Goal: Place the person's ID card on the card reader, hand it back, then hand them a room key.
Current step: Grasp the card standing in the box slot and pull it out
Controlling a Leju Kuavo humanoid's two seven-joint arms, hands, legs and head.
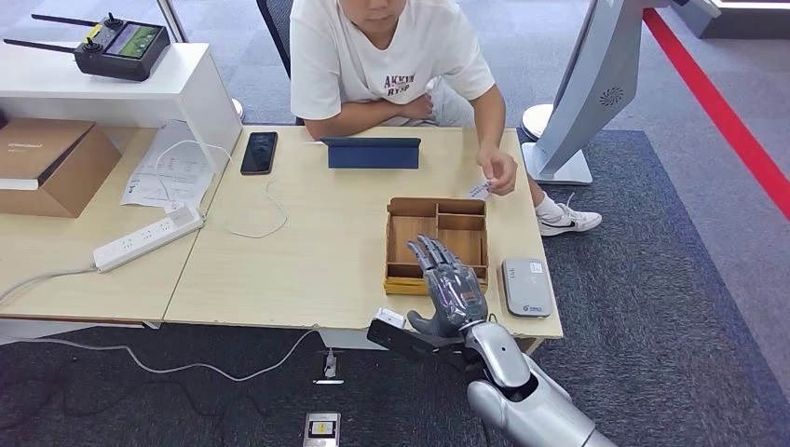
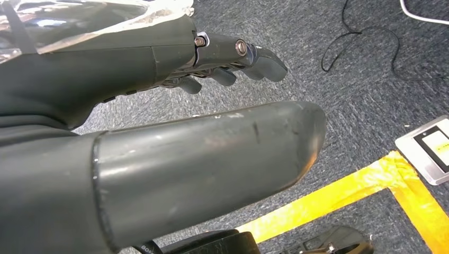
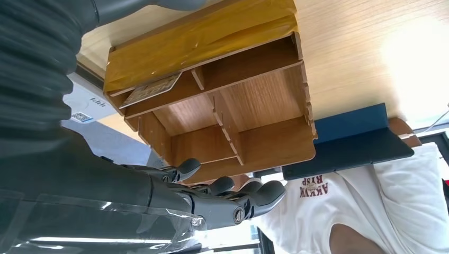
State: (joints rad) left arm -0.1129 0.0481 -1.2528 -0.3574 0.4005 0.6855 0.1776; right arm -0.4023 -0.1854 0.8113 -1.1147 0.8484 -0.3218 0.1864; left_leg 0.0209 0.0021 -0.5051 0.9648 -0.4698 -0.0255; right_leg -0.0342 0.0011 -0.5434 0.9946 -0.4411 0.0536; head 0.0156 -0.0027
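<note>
We note a pale wood worktop (image 1: 307, 261) over grey carpet. The right hand (image 1: 454, 284) hovers empty, fingers spread; the person's hand (image 1: 498, 170) beyond it offers the ID card (image 1: 480, 190). Receiving comes next; the card reader (image 1: 526, 287) lies just beside the hand. The left hand (image 2: 233, 61) hangs empty, fingers loosely apart.

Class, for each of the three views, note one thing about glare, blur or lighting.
Head view: even light, sharp; the right hand and wooden tray read clearly. Left wrist view: the left hand looms close and soft, floor sharper. Right wrist view: glare washes out the tabletop beside the tray.
</note>
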